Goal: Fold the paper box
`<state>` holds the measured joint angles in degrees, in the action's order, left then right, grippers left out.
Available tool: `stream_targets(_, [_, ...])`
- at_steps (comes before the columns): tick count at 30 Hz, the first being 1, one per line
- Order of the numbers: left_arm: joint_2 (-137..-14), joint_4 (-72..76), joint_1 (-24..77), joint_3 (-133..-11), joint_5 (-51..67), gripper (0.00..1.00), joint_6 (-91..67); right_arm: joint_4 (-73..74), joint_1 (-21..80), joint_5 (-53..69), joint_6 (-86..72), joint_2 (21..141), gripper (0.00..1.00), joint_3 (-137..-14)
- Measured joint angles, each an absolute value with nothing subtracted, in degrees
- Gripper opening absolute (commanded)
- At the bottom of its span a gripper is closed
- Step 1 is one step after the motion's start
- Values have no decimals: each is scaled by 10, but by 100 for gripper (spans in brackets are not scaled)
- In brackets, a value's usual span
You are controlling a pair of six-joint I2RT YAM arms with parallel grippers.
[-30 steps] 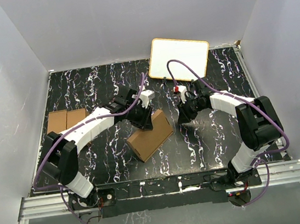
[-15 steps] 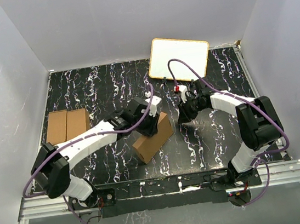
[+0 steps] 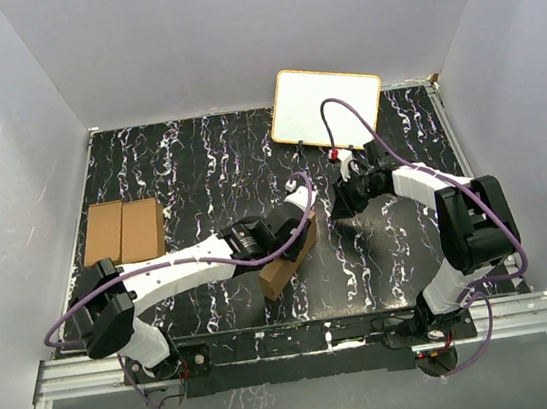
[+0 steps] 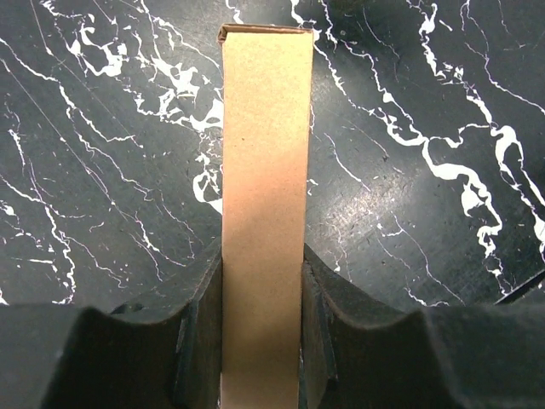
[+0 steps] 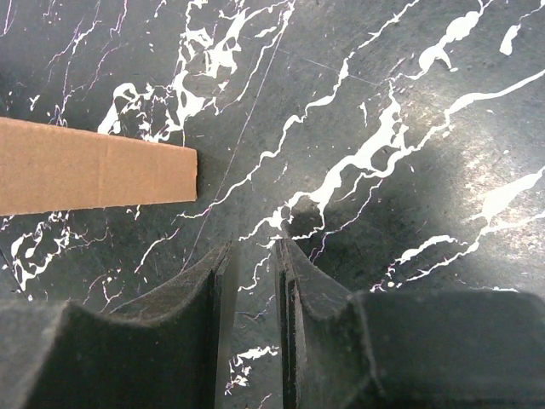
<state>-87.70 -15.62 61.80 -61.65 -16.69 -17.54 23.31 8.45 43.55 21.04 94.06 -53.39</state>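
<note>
Table (image 3: 198,164): black marbled top, both arms reaching in over it from the near edge

White board (image 3: 326,107), yellow rim: leaning at the far edge, right of centre; not in play

Twin cartons (image 3: 123,232): side by side at the left edge, well apart from the work

Paper box (image 3: 280,272): just right of centre on the table, seen as a slim brown carton. In the left wrist view it runs straight away from the camera, far end (image 4: 266,170) square and apparently hollow. Its end also shows in the right wrist view (image 5: 94,166), standing on its narrow edge, left of the fingers

Left gripper (image 4: 262,281): jaws clamped on the paper box across its narrow width, near the middle of its length

Right gripper (image 5: 253,256): jaws a narrow slit apart, nothing between them, over bare table just beside the box's free end

Judgement on the step: carton looks formed, end closure probably outstanding. Advice:
- keep the left clamp firm but not crushing the walls
- hold the carton level so it doesn't pivot
- bring the right fingers square to the free end and press along the crease, not across it
</note>
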Motion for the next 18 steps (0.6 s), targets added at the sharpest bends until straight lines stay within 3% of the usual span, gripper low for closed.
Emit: stream_targets(18, [-926,-149,670,-644,-288,0,-222,224,81,438,208,936,29,-534])
